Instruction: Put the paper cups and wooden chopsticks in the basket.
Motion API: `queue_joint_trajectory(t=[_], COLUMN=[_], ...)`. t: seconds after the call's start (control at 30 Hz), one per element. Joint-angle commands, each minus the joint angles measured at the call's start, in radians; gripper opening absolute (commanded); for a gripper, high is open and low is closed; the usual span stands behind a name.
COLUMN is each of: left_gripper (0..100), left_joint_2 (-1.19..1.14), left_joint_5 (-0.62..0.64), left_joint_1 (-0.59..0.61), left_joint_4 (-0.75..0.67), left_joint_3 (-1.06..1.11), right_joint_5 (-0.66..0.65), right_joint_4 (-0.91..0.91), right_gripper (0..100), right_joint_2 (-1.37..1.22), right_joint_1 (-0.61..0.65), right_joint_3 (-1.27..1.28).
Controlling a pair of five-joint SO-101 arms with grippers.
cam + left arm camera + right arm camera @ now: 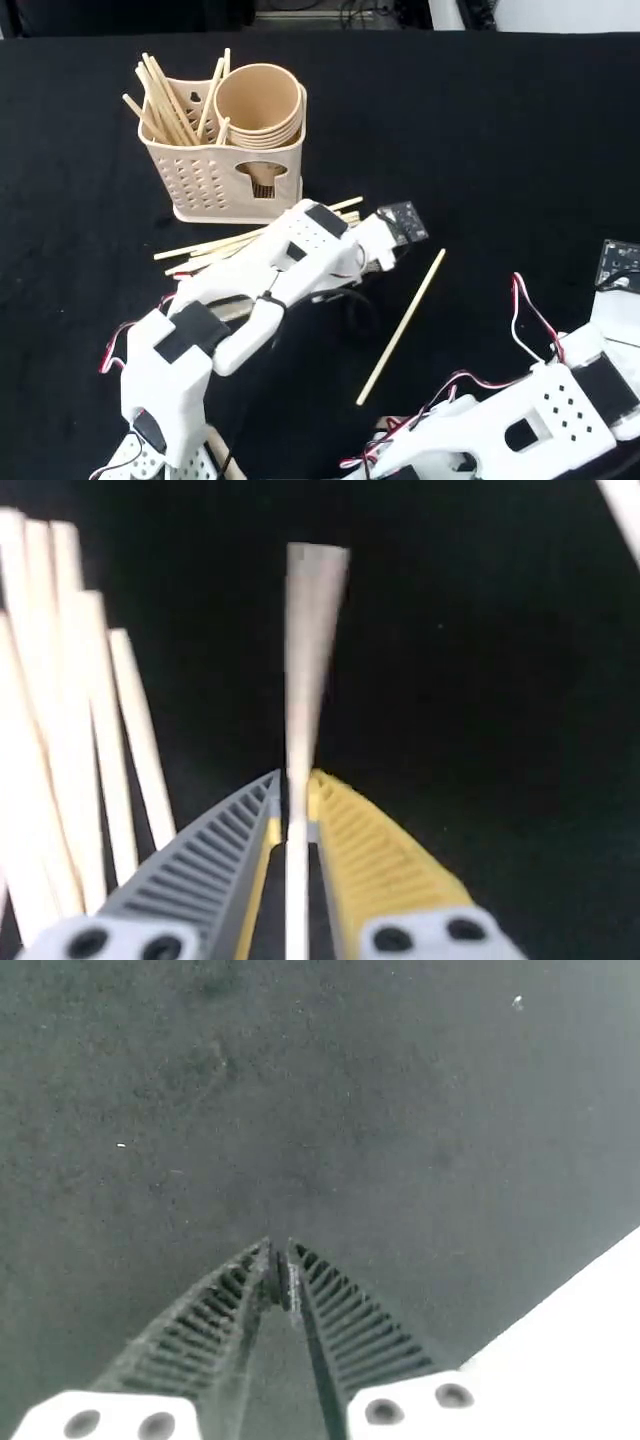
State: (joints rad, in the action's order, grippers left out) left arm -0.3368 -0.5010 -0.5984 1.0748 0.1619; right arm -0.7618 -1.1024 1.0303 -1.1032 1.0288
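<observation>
One chopstick [312, 650] gripped in your left jaws, closed tight on it, tip out over black surface [500, 150]. Loose chopsticks [210, 245] lie on surface just beside basket [205, 185], partly under left arm [270, 290]. Single chopstick [402, 327] lies apart, between both arms. Basket upright, holds stacked paper cups [258, 100] and bundle of chopsticks [170, 100]. Your right jaws closed, gripping nothing, over surface.
</observation>
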Motion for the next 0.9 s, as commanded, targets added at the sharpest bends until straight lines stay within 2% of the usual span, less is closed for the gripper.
queue_joint_trajectory(t=[0.0,0.27,0.47,0.57,0.73,0.87], left_gripper=[3,3,3,3,3,3], left_joint_2=[0.014,0.097,0.419,0.672,1.195,1.551], left_joint_5=[0.032,0.137,0.166,0.221,0.292,0.301], left_joint_1=[-0.004,-0.007,0.028,0.125,0.358,0.487], left_joint_4=[0.025,-0.011,-0.028,-0.028,-0.038,-0.180], left_joint_3=[-0.045,0.004,0.213,0.298,0.326,0.303], right_joint_5=[-0.009,-0.009,-0.009,-0.009,-0.009,-0.009], right_joint_4=[-0.006,0.000,-0.005,-0.002,0.005,0.005], right_gripper=[1.6,1.6,1.5,1.5,1.5,1.5], right_joint_2=[0.005,0.005,0.005,0.005,0.007,0.007], right_joint_1=[0.014,0.008,0.008,0.014,0.015,0.017], right_joint_3=[-0.021,-0.004,0.001,0.035,0.087,0.087])
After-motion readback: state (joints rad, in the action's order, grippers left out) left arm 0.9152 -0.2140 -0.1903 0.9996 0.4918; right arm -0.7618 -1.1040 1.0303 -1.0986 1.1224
